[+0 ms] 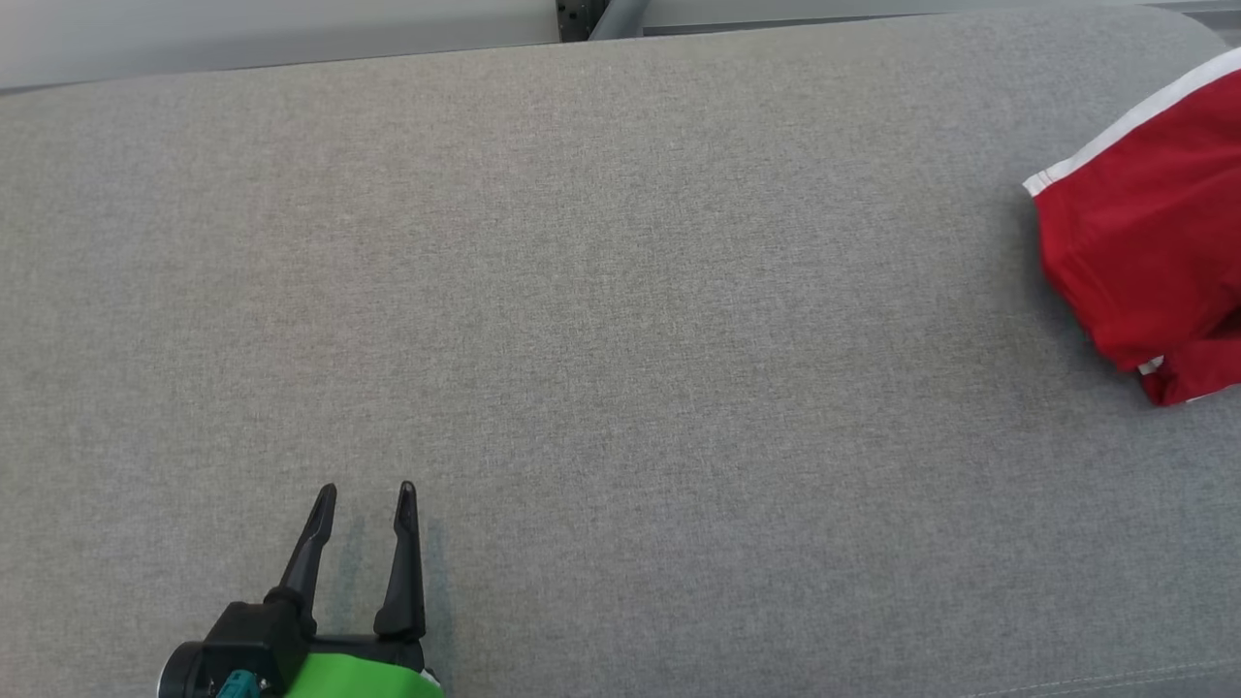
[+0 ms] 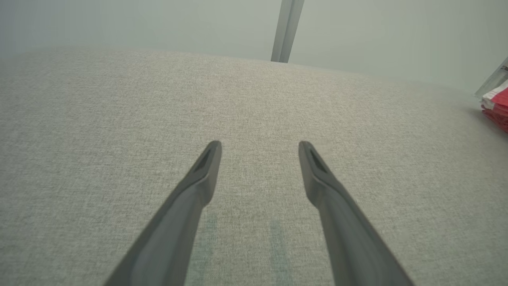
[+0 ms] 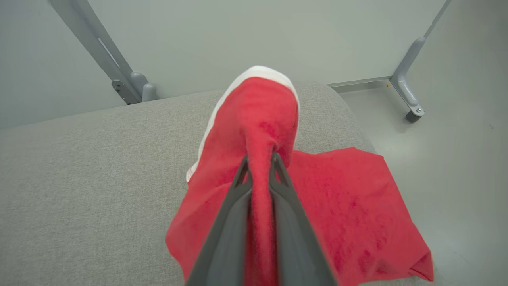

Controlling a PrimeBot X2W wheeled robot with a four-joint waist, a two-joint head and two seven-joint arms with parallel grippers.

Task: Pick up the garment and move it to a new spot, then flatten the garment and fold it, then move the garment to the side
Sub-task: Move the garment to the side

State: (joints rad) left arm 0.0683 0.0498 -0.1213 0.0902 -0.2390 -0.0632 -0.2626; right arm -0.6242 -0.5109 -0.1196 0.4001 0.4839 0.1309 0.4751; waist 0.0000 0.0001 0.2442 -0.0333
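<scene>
The garment is red with a white stripe and lies bunched at the right edge of the grey fabric surface. In the right wrist view my right gripper is shut on a pinched fold of the garment, whose cloth drapes down on both sides of the fingers. My left gripper is open at the lower left, far from the garment, with nothing between its fingers. In the left wrist view the left gripper hovers low over bare fabric, and a corner of the garment shows at the far right.
The padded surface ends in a rounded edge close behind the garment, with pale floor beyond. Grey metal frame legs stand on that floor. A grey post rises behind the far edge.
</scene>
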